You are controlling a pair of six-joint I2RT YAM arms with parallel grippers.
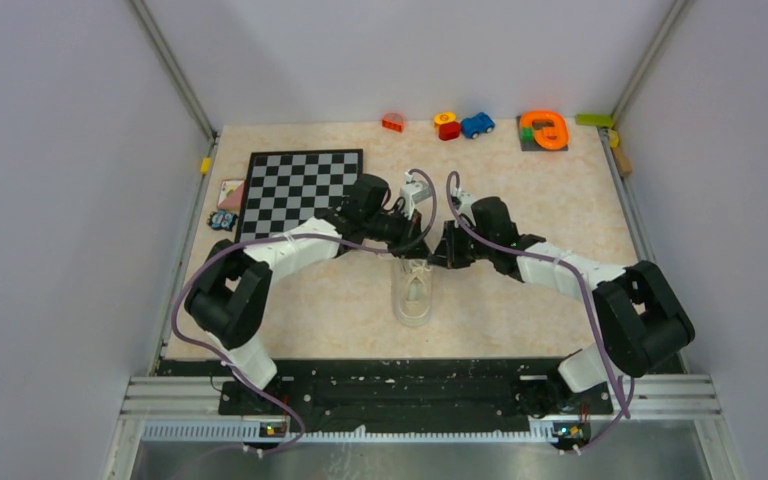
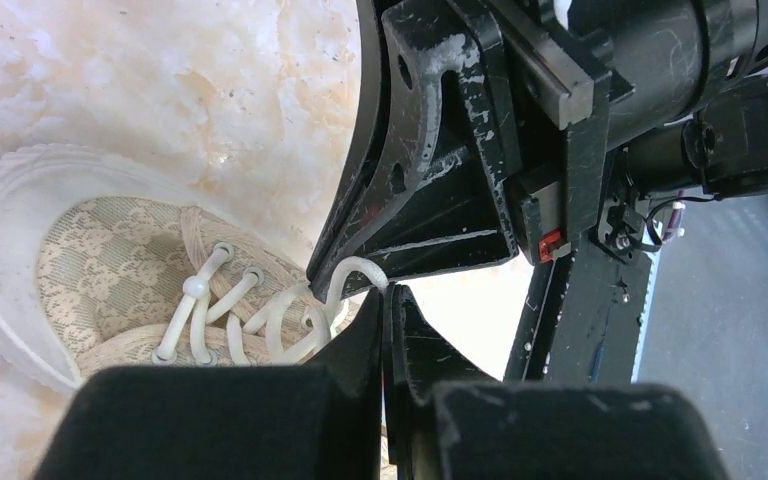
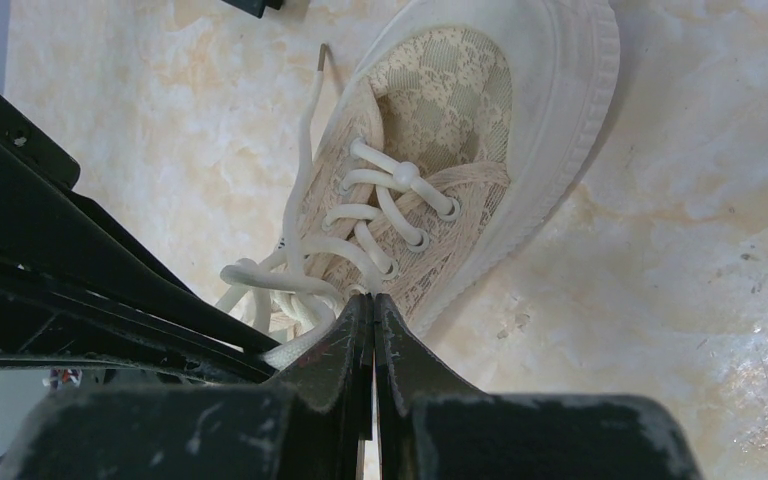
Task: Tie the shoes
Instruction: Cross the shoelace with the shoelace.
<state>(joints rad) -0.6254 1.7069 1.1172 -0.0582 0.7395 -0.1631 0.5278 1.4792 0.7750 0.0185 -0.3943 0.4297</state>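
The shoe (image 1: 413, 300) lies lengthwise, toe toward the arm bases. The left pincer (image 2: 385, 297) and right pincer (image 3: 373, 300), both clenched, meet at its laces (image 3: 290, 282).

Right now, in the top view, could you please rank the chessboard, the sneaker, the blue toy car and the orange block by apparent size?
1. chessboard, clearly the largest.
2. sneaker.
3. blue toy car and orange block: both tiny and close in size, so I would not rank them.
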